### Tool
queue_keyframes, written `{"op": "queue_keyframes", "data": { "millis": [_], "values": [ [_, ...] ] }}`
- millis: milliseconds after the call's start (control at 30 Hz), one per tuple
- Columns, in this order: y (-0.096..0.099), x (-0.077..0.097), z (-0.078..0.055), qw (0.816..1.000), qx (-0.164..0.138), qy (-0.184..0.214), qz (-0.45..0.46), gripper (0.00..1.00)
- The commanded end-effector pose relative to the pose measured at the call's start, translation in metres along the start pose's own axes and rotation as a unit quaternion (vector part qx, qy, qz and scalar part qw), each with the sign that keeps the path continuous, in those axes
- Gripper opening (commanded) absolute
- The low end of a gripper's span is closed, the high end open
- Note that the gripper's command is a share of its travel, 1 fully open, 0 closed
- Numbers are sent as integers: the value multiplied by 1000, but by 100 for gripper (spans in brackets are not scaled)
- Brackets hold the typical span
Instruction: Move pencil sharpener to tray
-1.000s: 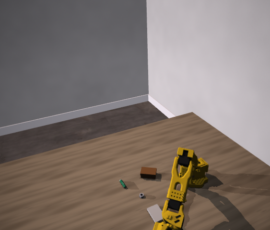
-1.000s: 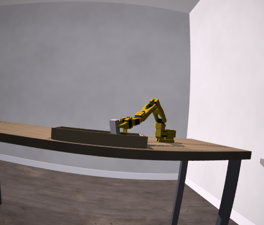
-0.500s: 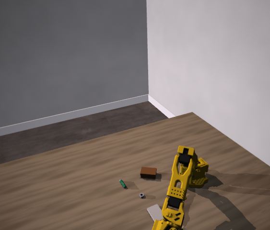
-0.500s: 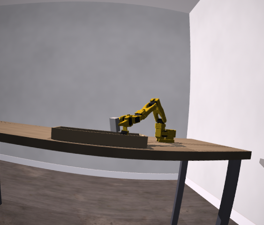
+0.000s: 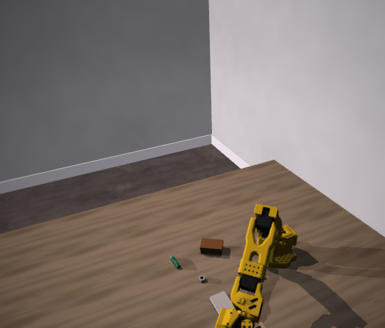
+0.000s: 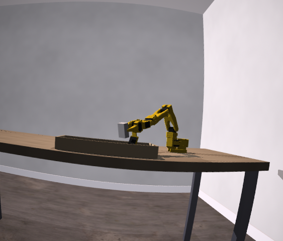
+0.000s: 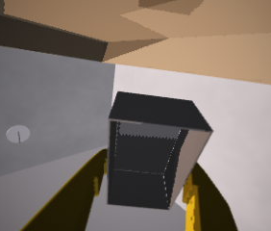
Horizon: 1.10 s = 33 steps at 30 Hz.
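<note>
My gripper is shut on the white box's base. The base is held in the air above the tray, its walls between the two fingers. In the wrist view its open side faces the camera; the dark inside shows nothing in it. A flat whitish slab, apparently the lid, lies on the table beside the arm, partly hidden by it. The pencil sharpener is not visible; the tray's inside is hidden behind its near wall in the exterior view. The fingertips are out of frame in the top view.
A brown box stands left of the arm's base. A green cylindrical piece and a small grey ring-like piece lie on the table near it. The long tray stands near the table's edge in the exterior view.
</note>
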<state>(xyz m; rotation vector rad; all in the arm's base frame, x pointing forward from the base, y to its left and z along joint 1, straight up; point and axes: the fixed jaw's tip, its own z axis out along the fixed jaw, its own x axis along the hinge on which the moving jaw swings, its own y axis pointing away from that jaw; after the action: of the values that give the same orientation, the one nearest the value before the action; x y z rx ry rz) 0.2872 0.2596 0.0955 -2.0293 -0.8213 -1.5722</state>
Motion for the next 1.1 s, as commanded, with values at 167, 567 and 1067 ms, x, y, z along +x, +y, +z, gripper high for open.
{"op": "queue_keyframes", "data": {
  "millis": [167, 567, 1067],
  "values": [
    [5, 37, -9, 999, -6, 41, -4, 21],
    [6, 51, -16, 999, -8, 41, -7, 21],
    [8, 69, -26, 999, -10, 41, -11, 21]
  ]
}}
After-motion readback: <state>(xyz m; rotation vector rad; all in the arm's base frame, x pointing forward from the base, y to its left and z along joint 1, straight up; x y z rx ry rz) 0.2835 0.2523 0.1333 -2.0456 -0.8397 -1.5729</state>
